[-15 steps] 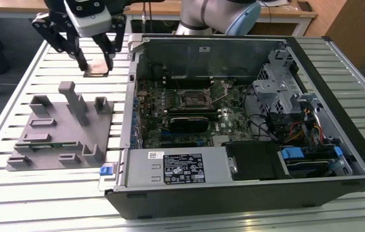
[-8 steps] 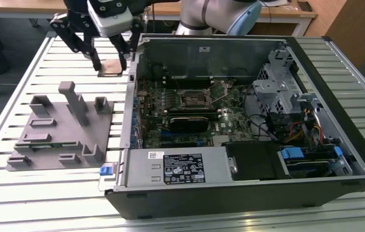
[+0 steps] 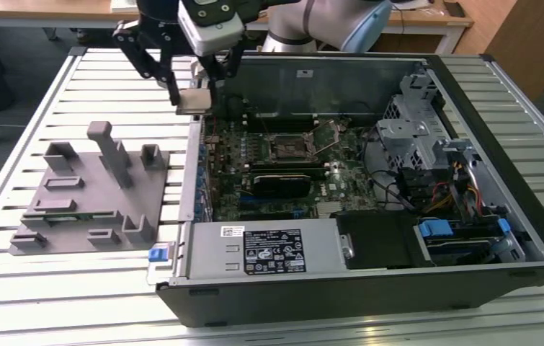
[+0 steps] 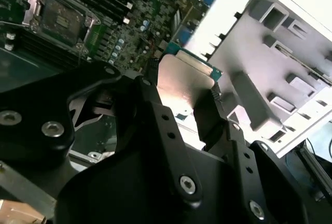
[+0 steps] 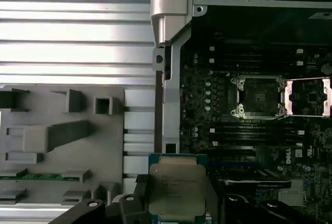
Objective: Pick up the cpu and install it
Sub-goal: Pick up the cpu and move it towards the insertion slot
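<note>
Silver-white metal shows on the top of the cpu (image 5: 176,189), which is grasped by two opposite edges between the black fingers (image 4: 154,111) of the gripper (image 3: 193,99). The gripper is clenched on the cpu, and the chip is carried in the air. A thin green edge of the cpu is seen in the second wrist view.

The open computer case (image 3: 541,238) is taken as the landmark. The cpu is held above the side wall of the case that faces the grey plastic fixture (image 3: 89,194), near the corner of the case closest to the arm (image 3: 334,25). It is not touching the wall.

Inside the case, on the green motherboard (image 3: 339,184), the processor socket (image 5: 258,97) lies open, with its metal frame (image 5: 308,97) folded back beside it. The socket is well apart from the cpu.

The fixture is placed just outside the case, on the slatted metal desk (image 3: 60,288). A narrow green memory stick (image 5: 36,176) is lodged in one of its slots. A grey block with a label (image 3: 262,249) is mounted inside the case, along the wall far from the arm.
</note>
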Robot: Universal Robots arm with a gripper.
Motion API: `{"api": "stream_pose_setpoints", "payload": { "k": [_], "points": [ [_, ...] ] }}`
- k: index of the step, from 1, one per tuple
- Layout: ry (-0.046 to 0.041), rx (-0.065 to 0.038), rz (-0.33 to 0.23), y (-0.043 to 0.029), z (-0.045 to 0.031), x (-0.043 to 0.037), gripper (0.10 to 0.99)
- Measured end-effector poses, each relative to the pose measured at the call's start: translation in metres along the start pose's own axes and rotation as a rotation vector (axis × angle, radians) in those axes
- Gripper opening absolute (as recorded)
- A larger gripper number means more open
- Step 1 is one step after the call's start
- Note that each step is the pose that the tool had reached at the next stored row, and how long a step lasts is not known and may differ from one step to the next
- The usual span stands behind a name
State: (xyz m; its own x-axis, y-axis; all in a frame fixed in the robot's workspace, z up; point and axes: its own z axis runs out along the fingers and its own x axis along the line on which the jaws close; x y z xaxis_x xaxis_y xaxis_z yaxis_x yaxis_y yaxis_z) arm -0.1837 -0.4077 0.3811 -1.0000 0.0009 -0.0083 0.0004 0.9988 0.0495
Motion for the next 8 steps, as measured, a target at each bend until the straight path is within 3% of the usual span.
{"api": "stream_pose_setpoints", "payload": {
  "k": [8],
  "points": [
    [-0.0001,0.000,0.000,0.0001,0.0006,-0.0337,0.525]
  ]
}}
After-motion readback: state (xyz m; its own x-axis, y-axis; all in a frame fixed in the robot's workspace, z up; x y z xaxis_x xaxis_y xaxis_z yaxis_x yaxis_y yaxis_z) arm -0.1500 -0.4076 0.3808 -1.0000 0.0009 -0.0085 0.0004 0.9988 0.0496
